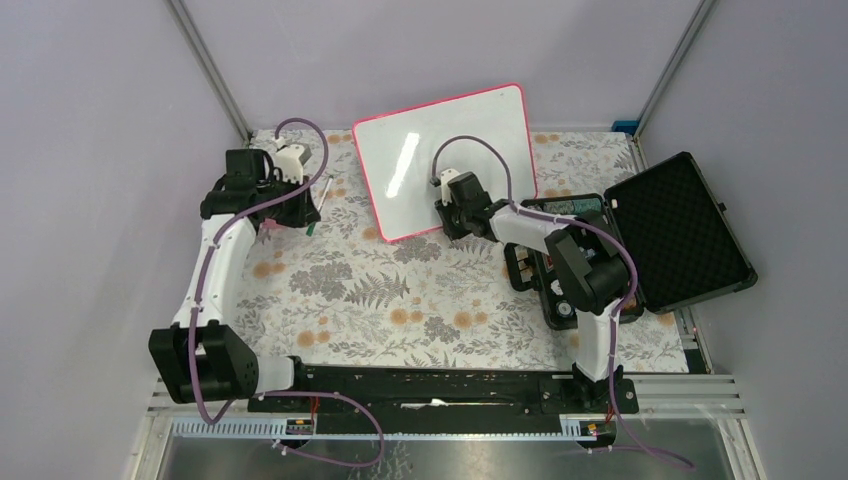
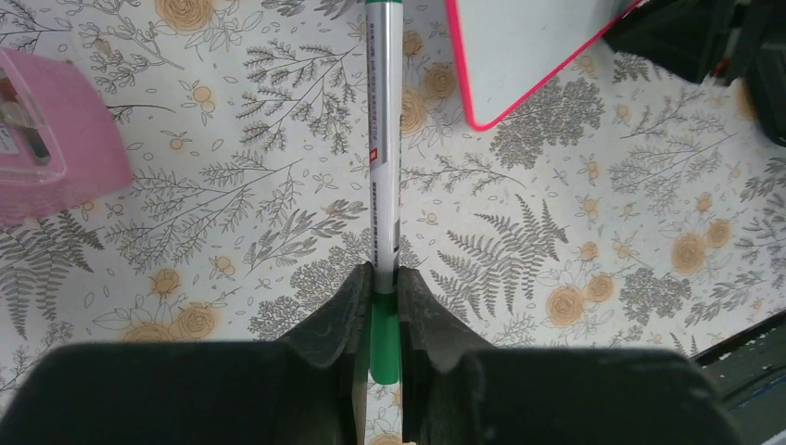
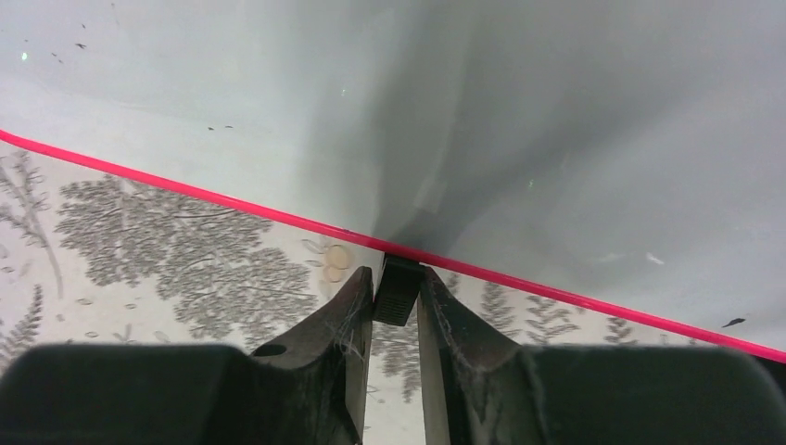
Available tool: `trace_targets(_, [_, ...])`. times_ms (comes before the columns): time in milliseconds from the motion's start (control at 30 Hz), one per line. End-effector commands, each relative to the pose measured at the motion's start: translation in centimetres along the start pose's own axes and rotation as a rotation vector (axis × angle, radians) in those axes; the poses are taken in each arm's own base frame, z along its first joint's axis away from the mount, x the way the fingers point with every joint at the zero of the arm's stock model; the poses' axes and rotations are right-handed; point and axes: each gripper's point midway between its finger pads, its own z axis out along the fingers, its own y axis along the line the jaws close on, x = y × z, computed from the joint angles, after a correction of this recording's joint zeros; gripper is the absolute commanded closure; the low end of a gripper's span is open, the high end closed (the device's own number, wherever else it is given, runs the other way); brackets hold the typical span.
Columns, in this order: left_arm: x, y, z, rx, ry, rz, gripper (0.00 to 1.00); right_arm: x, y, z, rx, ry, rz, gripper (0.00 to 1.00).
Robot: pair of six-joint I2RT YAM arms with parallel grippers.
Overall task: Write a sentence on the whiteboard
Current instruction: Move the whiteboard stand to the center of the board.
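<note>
**Both hands closed: left on the marker, right at the board's edge**

The large glossy white whiteboard with a thin pink-red frame [image 1: 420, 150] sat at the back middle of the counter [image 1: 400, 290], which was covered in a grey-and-orange floral cloth. The board was turned askew, with its near left corner pointing toward the arms. Whether it lay flat or was tipped up could not be told.

The left hand [image 2: 385, 278] was at the back left of the counter, well apart from the board. Its jaws were closed on a slim white marker pen with green ends [image 2: 383, 139]. They gripped the pen near one green end, and the white barrel ran straight out beyond the fingertips over the cloth. In the left wrist view a corner of the board [image 2: 519, 46] showed up and to the right of the pen, not touching it. A pink blocky object [image 2: 56, 139] lay on the cloth to the left.

The right hand [image 3: 397, 283] was at the board's near right edge. Its jaws were clamped on a small black ribbed piece [image 3: 399, 289] that touched the pink-red frame. The white surface [image 3: 463, 93] stretched away beyond it.

An open black foam-lined case [image 1: 680, 230] stood on the right side of the counter, beside the right arm.
</note>
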Motion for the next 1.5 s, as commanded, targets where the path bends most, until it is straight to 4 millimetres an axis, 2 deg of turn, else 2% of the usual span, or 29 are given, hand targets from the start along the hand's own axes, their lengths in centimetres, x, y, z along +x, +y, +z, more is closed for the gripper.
trace_targets(0, [-2.5, -1.3, -2.3, 0.020, -0.093, 0.005, 1.00, 3.2, 6.4, -1.0, -0.151, 0.099, 0.002, 1.00])
trace_targets(433, [-4.9, -3.6, -5.6, 0.065, -0.169, 0.032, 1.00, 5.3, 14.0, -1.8, -0.252, 0.127, 0.032, 1.00])
trace_targets(567, [-5.2, -3.8, -6.1, 0.066, -0.178, 0.035, 1.00, 6.9, 16.9, -2.2, -0.272, 0.153, 0.034, 1.00])
trace_targets(767, [-5.3, -4.1, -6.3, 0.074, -0.184, 0.034, 1.00, 9.0, 19.2, -2.8, -0.262, 0.181, 0.077, 1.00])
trace_targets(1133, [-4.4, -4.1, -5.9, 0.085, -0.165, 0.027, 1.00, 10.6, 22.1, -3.3, -0.281, 0.203, 0.071, 1.00])
trace_targets(1267, [-4.3, -4.2, -5.9, 0.088, -0.163, 0.027, 1.00, 10.7, 22.9, -3.4, -0.318, 0.219, 0.066, 0.87])
trace_targets(1333, [-4.3, -4.3, -5.9, 0.091, -0.165, 0.029, 1.00, 10.2, 23.1, -3.7, -0.329, 0.207, 0.056, 0.72])
trace_targets(1367, [-4.3, -4.3, -5.9, 0.093, -0.167, 0.032, 1.00, 9.8, 23.2, -4.0, -0.339, 0.196, 0.045, 0.68])
trace_targets(1467, [-4.3, -4.6, -5.9, 0.108, -0.168, 0.036, 1.00, 9.2, 23.2, -4.7, -0.353, 0.174, 0.022, 0.60])
